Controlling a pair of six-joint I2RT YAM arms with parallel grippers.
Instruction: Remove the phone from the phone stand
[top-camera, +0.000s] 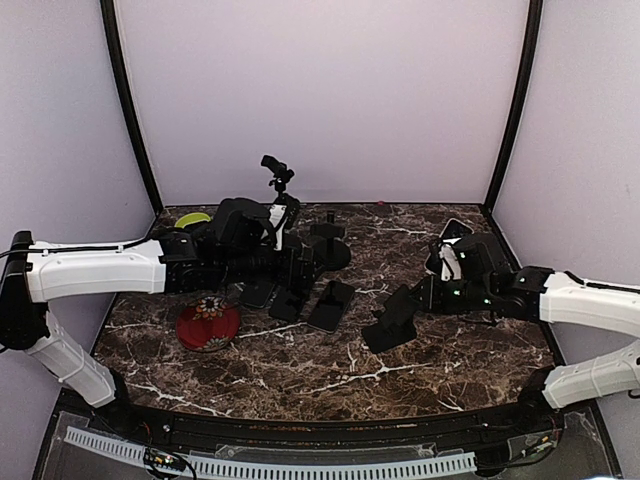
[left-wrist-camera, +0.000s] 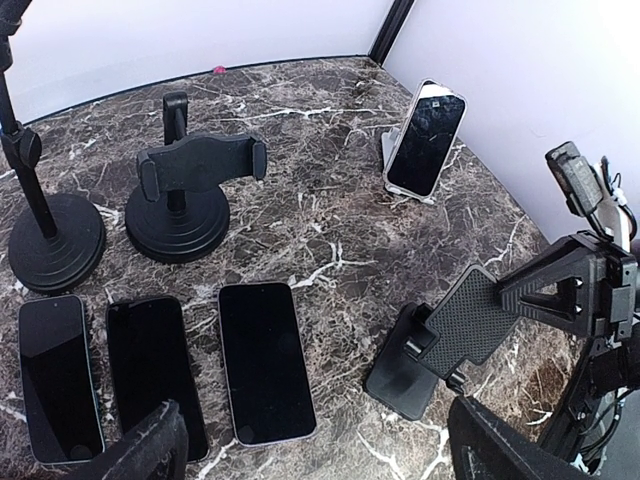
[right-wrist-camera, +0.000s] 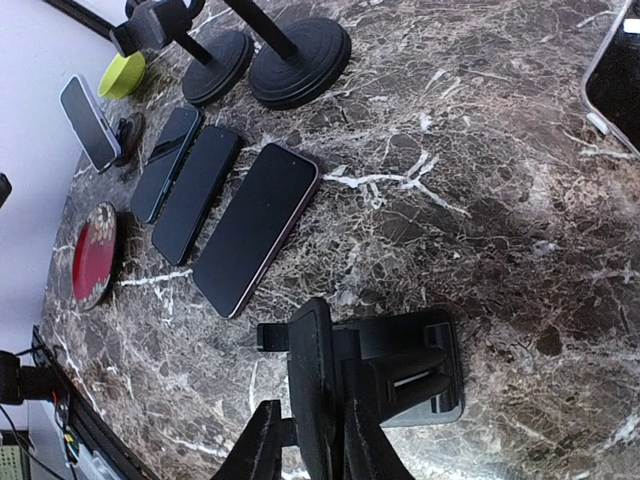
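Observation:
A phone in a pale case (left-wrist-camera: 426, 138) leans upright in a small white stand at the far right; it also shows in the top view (top-camera: 452, 240). Another phone (right-wrist-camera: 88, 122) leans on a small dark stand at the far left. My right gripper (right-wrist-camera: 310, 445) is closing on the back plate of an empty black folding stand (right-wrist-camera: 400, 375), which rests on the table (top-camera: 388, 322). My left gripper (left-wrist-camera: 320, 455) is open and empty, hovering above three phones lying flat (left-wrist-camera: 262, 360).
Two black round-base holders (left-wrist-camera: 185, 200) (left-wrist-camera: 55, 235) stand behind the flat phones. A red dish (top-camera: 208, 325) lies at the left front, a green bowl (top-camera: 192, 219) at the back left. The booth walls close the back and sides.

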